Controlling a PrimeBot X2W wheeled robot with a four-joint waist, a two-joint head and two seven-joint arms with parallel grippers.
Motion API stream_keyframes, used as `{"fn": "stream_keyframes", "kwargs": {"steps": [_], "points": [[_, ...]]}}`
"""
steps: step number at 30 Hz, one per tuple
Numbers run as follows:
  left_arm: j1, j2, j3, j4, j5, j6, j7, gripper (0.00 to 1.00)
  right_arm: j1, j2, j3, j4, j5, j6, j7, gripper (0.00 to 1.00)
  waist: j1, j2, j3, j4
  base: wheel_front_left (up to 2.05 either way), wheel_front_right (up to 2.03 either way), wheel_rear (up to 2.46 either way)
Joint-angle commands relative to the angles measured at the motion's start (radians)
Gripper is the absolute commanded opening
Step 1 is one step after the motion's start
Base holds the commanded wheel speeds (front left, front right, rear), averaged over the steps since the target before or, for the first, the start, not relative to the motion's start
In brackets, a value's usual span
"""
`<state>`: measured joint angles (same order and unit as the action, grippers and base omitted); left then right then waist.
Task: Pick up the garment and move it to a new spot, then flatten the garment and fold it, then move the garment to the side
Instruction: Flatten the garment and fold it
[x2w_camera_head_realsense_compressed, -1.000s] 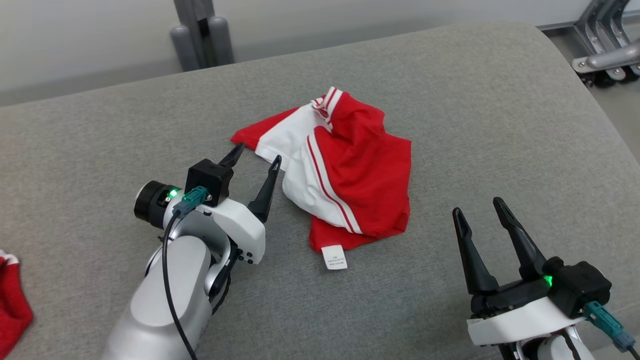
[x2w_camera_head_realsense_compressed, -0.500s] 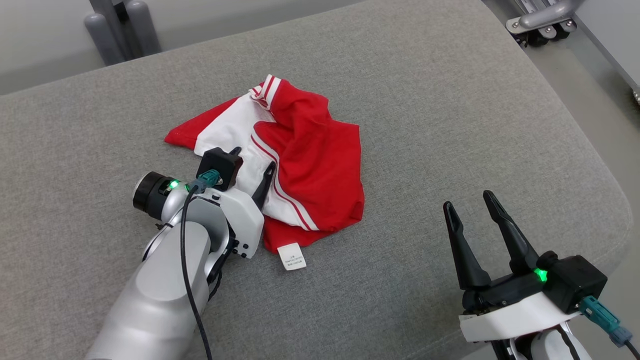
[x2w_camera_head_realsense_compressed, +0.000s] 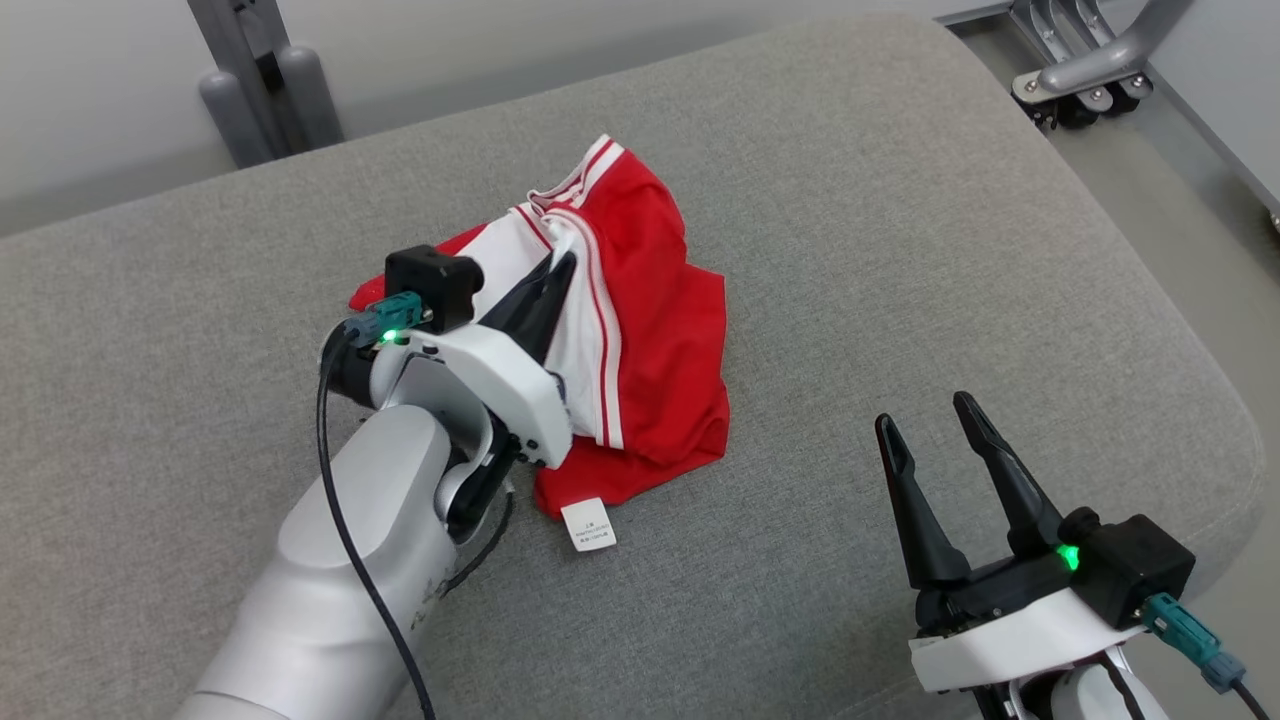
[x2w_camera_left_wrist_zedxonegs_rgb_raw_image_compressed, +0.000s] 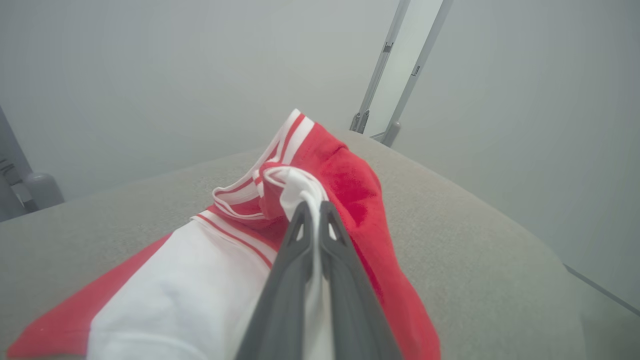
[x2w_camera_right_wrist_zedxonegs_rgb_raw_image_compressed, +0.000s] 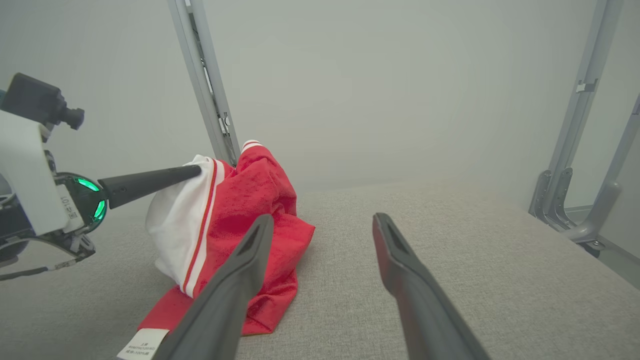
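The garment is a crumpled red and white piece of clothing with striped trim, lying mid-cushion. Its white label trails toward me. My left gripper is shut on a white fold of the garment and holds that fold raised above the cushion; the rest hangs down to the surface. From the right wrist view, the left fingers pinch the garment at its top. My right gripper stands open over bare cushion at the lower right, well clear of the cloth, its fingers apart with nothing between them.
The grey cushion curves down at its right edge, with floor beyond. A wheeled metal frame stands at the upper right, and grey posts rise behind the cushion at the upper left.
My left gripper moved onto the garment, shut on a white fold and lifted it, bunching the cloth. The head view turned right and shifted. The right gripper stayed open and kept its place.
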<state>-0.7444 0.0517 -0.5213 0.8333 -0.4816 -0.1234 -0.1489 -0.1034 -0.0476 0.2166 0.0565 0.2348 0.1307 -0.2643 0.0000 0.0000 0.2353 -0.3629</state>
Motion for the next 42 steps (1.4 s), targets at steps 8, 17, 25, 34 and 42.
{"fn": "stream_keyframes", "kwargs": {"steps": [8,17,25,34,42], "points": [[-0.055,0.001,-0.100,-0.286,-0.546,0.036,0.069,0.00,0.017,-0.005,0.033,0.036,0.020,0.000,-0.001,1.00,0.0000,0.0000,-0.135,-0.018,0.00,0.00,0.00],[-0.273,0.000,-0.109,-0.376,-0.829,0.180,0.009,0.00,0.039,-0.005,0.054,0.047,0.042,0.000,-0.001,1.00,0.0000,0.0000,-0.199,-0.084,0.00,0.00,0.00],[-0.434,0.008,-0.061,-0.296,-0.862,0.273,-0.069,0.00,0.055,-0.005,0.034,0.038,0.059,0.000,-0.001,1.00,0.0000,0.0000,-0.206,-0.091,0.00,0.00,0.00],[-0.057,0.125,-0.051,-0.357,-0.899,0.211,-0.091,0.00,0.087,-0.005,-0.035,0.028,0.029,0.000,-0.001,1.00,0.0000,0.0000,-0.199,0.002,0.00,0.00,0.00],[0.309,0.258,0.060,-0.514,-0.907,0.194,-0.115,0.00,0.095,-0.005,-0.079,0.022,0.004,0.000,-0.001,1.00,0.0000,0.0000,-0.166,0.125,0.00,0.00,0.00]]}}
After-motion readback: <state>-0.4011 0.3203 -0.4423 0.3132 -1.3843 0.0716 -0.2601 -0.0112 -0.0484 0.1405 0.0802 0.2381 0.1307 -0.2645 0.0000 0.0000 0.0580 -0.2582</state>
